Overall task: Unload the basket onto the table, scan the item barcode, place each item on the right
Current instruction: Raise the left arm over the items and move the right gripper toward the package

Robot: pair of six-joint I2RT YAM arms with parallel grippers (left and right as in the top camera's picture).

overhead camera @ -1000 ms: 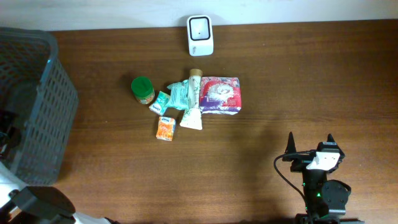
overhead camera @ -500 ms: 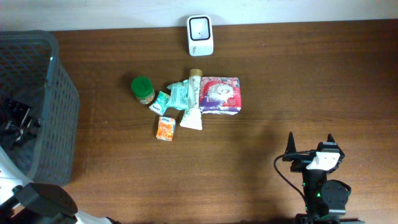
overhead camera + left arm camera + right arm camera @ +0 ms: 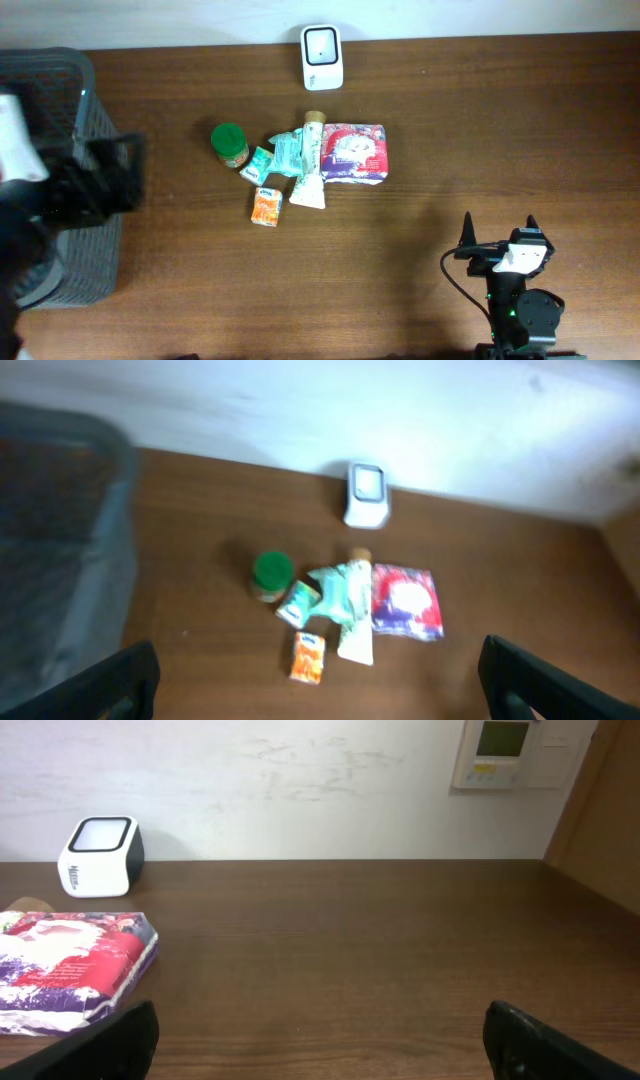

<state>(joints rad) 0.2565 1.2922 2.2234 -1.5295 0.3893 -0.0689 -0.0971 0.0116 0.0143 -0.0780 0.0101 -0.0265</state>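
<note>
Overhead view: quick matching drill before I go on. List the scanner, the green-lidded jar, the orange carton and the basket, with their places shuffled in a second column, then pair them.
1. scanner
2. green-lidded jar
3. orange carton
4. basket

A. left end of the table
B. near side of the pile
C. far edge of the table, middle
D. left side of the pile

Pairs: 1-C, 2-D, 3-B, 4-A.
</note>
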